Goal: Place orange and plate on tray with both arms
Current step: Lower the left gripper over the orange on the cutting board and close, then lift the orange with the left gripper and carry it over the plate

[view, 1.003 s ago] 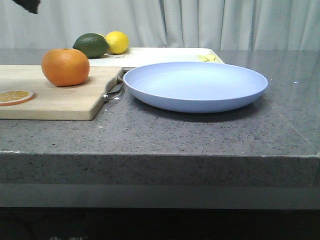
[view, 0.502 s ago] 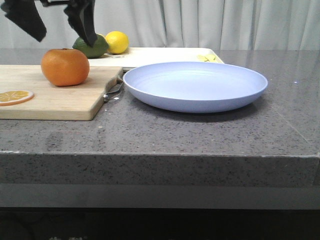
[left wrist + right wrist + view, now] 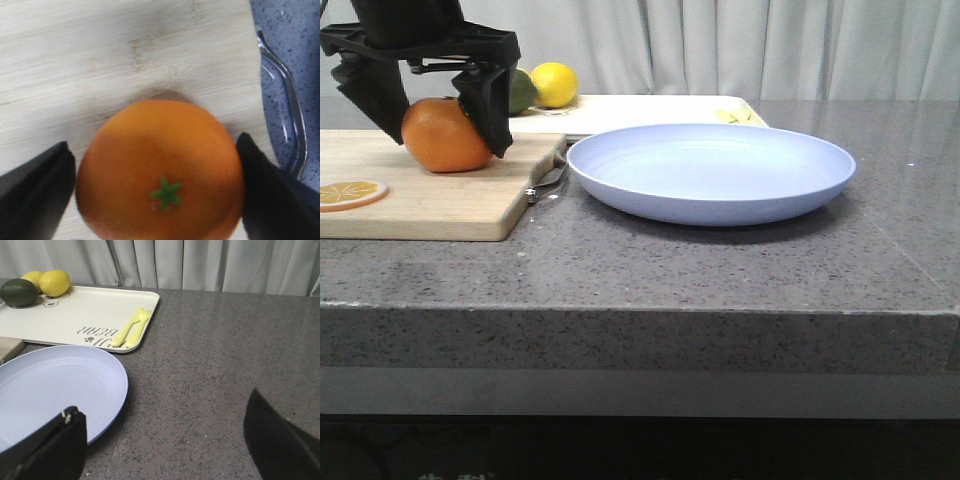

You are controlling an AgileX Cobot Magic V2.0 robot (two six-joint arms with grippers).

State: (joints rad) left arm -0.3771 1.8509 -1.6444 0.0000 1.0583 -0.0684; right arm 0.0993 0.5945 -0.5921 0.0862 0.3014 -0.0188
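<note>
On the left, the left gripper [image 3: 438, 110] straddled the orange [image 3: 444, 135] on the board [image 3: 430, 195], fingers spread to either side and not yet clenched. The plate [image 3: 710, 170] sat on the counter beside the board, the tray [image 3: 640, 108] behind it. The right gripper [image 3: 165, 440] hung spread wide near the plate.

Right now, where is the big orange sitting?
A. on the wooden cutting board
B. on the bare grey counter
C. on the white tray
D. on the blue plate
A: the orange rests on the wooden cutting board, with the left gripper open, one finger on each side of it.
</note>
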